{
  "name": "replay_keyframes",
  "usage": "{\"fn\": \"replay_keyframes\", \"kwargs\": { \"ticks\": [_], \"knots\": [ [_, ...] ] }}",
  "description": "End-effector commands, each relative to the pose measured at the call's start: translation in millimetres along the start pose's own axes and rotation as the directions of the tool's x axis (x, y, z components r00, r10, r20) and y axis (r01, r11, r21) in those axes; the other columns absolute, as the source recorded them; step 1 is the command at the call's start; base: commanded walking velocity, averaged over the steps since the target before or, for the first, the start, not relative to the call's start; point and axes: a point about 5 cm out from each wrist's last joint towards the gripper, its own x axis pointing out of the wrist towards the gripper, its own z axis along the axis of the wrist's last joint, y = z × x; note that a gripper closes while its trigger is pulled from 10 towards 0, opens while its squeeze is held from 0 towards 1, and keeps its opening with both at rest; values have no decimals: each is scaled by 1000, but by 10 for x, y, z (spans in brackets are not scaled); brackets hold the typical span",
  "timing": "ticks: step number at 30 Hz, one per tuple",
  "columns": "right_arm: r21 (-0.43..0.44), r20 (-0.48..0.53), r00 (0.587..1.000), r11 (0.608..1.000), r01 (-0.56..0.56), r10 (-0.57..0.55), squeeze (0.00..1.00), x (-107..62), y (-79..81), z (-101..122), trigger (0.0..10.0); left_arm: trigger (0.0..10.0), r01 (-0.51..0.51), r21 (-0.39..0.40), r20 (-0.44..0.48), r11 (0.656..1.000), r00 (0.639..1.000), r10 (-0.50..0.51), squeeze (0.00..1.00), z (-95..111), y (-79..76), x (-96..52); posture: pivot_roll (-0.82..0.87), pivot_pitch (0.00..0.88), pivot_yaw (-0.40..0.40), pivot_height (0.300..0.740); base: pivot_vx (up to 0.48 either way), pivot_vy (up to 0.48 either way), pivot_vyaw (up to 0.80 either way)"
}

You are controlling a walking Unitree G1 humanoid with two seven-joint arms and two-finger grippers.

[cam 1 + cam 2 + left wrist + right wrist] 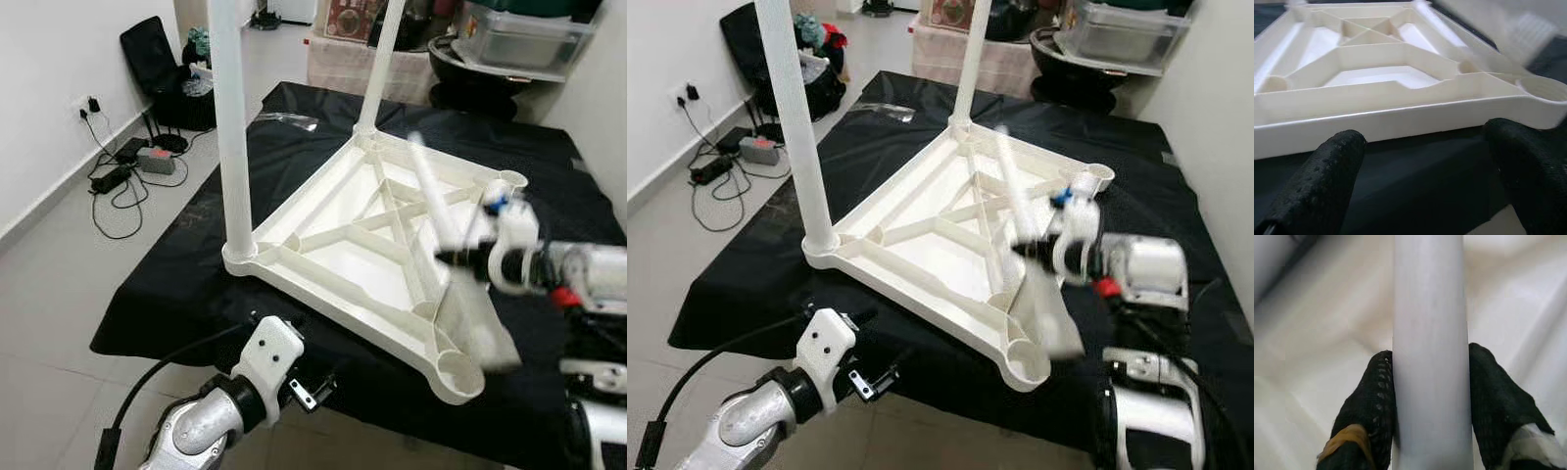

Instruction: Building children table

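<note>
Tabletop [372, 245], white plastic and turned upside down so its ribbed underside faces up, lies on a black cloth [176, 284] covering the desk in the left eye view, with two white legs standing upright in the left corner socket [231, 127] and the far corner socket [380, 59]. In that view the right gripper [453, 257] reaches in from the right over the near-right part of the tabletop, clamped on a third leg [431, 196] that is blurred and slants up and away over the ribs; the near corner socket [458, 370] stands open. The left gripper [313, 392] hovers low at the near edge of the desk, just short of the tabletop. Beyond the desk, a grey floor with cables and a power strip [122, 176] lies at the left, and a black chair [162, 64] stands against the white wall. The right eye view shows the same layout. In the left wrist view, two black fingers [1327, 181] stand well apart with the cloth between them, and the tabletop's near rim crosses just ahead of them. In the right wrist view, both black fingers [1371, 406] press against either side of the white leg, which runs straight up between them over the pale tabletop.
</note>
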Motion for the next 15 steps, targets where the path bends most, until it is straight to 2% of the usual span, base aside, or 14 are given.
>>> {"fn": "replay_keyframes", "kwargs": {
  "ticks": [1, 3, 4, 5, 6, 7, 8, 9, 10, 11, 13, 14, 15],
  "knots": [
    [49, 93, 995, 998, -31, 26, 0, -55, -2, 94, 0, 10000, -11, -6, 6, 1000, 1000, 11, 0, 20, 27, 11, -105, 53, -98, 740, 0, 0, 0],
    [64, 111, 993, 997, -47, 39, 0, -59, 11, 106, 0, 10000, -16, -1, 7, 1000, 1000, 16, 0, 22, 45, 14, -108, 53, -94, 740, 0, 0, 0],
    [82, 150, 987, 994, -69, 56, 0, -80, 24, 126, 549, 10000, -30, 11, 11, 1000, 999, 30, 0, 31, 76, 25, -107, 50, -88, 740, 0, 0, 0],
    [82, 150, 987, 994, -69, 56, 0, -80, 24, 126, 549, 10000, -30, 11, 11, 1000, 999, 30, 0, 31, 76, 25, -107, 50, -88, 740, 0, 0, 0],
    [106, 209, 975, 990, -98, 74, 0, -111, 40, 154, 4118, 10000, -53, 16, 24, 998, 998, 52, 0, 54, 118, 46, -110, 47, -81, 740, 0, 0, 0],
    [106, 209, 975, 990, -98, 74, 0, -111, 40, 154, 4118, 10000, -53, 16, 24, 998, 998, 52, 0, 54, 118, 46, -110, 47, -81, 740, 0, 0, 0],
    [132, 272, 958, 983, -127, 87, 0, -137, 63, 182, 8039, 10000, -74, 17, 40, 997, 997, 73, 0, 85, 159, 68, -110, 41, -73, 740, 0, 0, 0],
    [144, 336, 936, 977, -158, 102, 0, -158, 89, 206, 10000, 10000, -92, 9, 60, 996, 994, 91, 0, 127, 198, 95, -108, 39, -72, 740, 0, 0, 0],
    [144, 336, 936, 977, -158, 102, 0, -158, 89, 206, 10000, 10000, -92, 9, 60, 996, 994, 91, 0, 127, 198, 95, -108, 39, -72, 740, 0, 0, 0],
    [125, 425, 900, 978, -168, 100, 0, -181, 109, 221, 10000, 10000, -110, -6, 92, 994, 990, 110, 0, 201, 245, 133, -107, 37, -71, 740, 0, 0, 0],
    [83, 527, 840, 977, -198, 126, 0, -214, 157, 217, 10000, 10000, -123, -38, 158, 992, 979, 128, 0, 366, 335, 207, -101, 32, -71, 740, 0, 0, 0],
    [83, 527, 840, 977, -198, 126, 0, -214, 157, 217, 10000, 10000, -123, -38, 158, 992, 979, 128, 0, 366, 335, 207, -101, 32, -71, 740, 0, 0, 0],
    [74, 549, 823, 972, -223, 147, 0, -224, 182, 210, 10000, 10000, -122, -48, 182, 991, 975, 128, 0, 428, 368, 232, -101, 32, -71, 740, 0, 0, 0]
  ]
}}
